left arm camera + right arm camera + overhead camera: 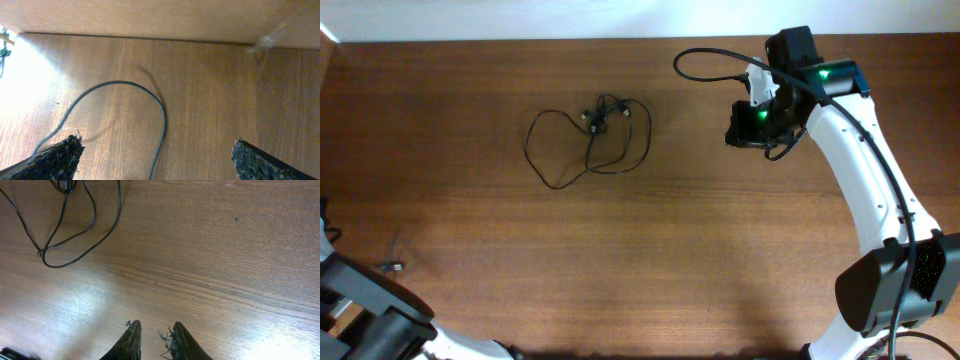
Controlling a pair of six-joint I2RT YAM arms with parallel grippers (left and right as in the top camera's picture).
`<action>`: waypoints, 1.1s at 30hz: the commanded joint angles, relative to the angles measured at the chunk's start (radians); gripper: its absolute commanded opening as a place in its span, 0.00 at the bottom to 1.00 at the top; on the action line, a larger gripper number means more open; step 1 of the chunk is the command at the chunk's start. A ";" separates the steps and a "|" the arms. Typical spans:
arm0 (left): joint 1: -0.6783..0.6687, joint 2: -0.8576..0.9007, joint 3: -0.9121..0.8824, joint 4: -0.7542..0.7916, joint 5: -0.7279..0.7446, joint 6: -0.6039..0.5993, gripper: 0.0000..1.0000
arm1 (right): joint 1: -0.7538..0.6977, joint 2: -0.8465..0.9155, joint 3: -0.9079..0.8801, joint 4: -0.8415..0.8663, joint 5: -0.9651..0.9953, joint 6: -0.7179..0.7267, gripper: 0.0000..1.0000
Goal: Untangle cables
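Wooden worktop [470, 250], black cables [588, 140] lying loose on it, neither gripper holding a thing.
The cables are sprawling in a loopy tangle at the upper middle of the worktop, with small plugs bunching near the top of the loops. The right gripper [155, 324] is hovering off to the tangle's right, well apart from it. Its jaws are standing narrow, just a slim gap, with nothing showing between them, and its wrist view is catching the loops up in the top left corner. Down at the lower left, the left gripper [157, 145] is moving well above the wood with jaws spread wide, gripping nothing. A single thin cord [125, 84] is lying there in an arch, running down between the two fingers [60, 155].
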 commanded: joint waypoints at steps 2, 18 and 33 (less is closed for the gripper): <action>-0.041 -0.108 0.092 0.005 0.333 0.232 1.00 | -0.002 0.003 -0.002 0.002 0.009 -0.011 0.22; -1.026 -0.170 0.100 -0.026 0.623 0.379 0.99 | -0.002 0.003 -0.002 0.014 0.013 -0.011 0.90; -1.242 -0.158 0.100 0.249 0.443 0.351 1.00 | -0.002 0.003 -0.002 0.014 0.013 -0.011 0.99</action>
